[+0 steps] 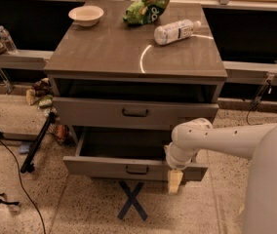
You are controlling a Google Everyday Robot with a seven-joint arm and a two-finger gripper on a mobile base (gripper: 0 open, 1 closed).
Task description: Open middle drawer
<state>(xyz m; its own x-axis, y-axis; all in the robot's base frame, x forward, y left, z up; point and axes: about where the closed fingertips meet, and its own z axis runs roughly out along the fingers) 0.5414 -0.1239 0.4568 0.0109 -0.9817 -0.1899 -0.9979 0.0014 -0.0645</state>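
Note:
The grey cabinet (138,48) has a taller drawer front with a wide handle (135,112) on top. Below it the middle drawer (104,167), with a low front and a small dark loop handle (137,169), stands pulled out, and its dark inside shows. No drawer shows beneath it. My white arm (211,135) reaches in from the right. My gripper (175,180) hangs tan-tipped at the right end of the middle drawer's front, right of the handle, pointing down toward the floor.
On the cabinet top lie a white bowl (86,14), a green chip bag (146,9) and a plastic bottle on its side (176,31). A blue tape cross (132,201) marks the floor in front. A black stand leg and cable (36,145) lie at left.

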